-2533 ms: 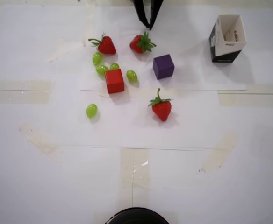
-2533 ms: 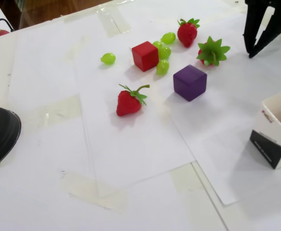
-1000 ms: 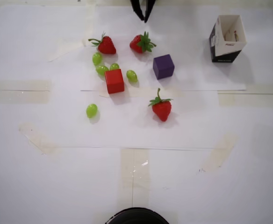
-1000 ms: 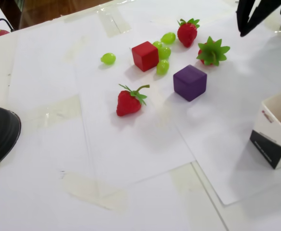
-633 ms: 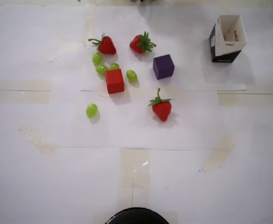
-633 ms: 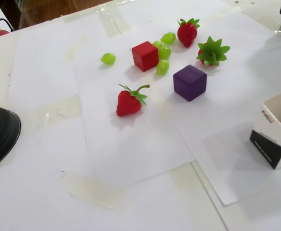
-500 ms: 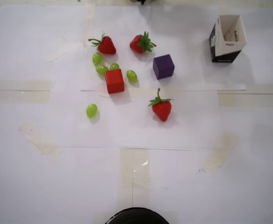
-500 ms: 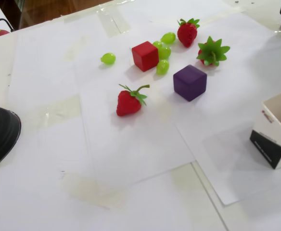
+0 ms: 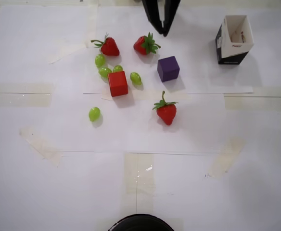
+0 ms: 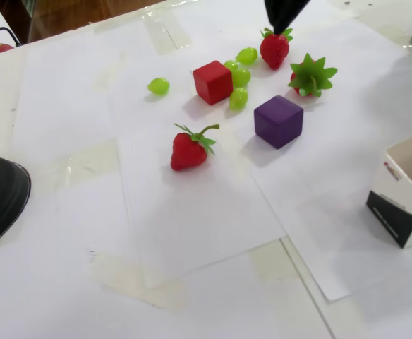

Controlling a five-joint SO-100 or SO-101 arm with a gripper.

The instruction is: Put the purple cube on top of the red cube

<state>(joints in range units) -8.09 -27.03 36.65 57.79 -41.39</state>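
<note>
The overhead view shows the claw as two dark fingers entering from the top edge, converging to tips with a narrow gap between them higher up; the fixed view shows it only as one dark tapered point at the top edge, so whether it is spread or pressed together cannot be told. The arm itself is out of frame in both views, and the claw points down at the worktop, holding nothing. The purple cube sits on the white paper, near the claw tips and just below them in the overhead view. The red cube lies well apart to the left in that view, among green grapes, with nothing on top.
</note>
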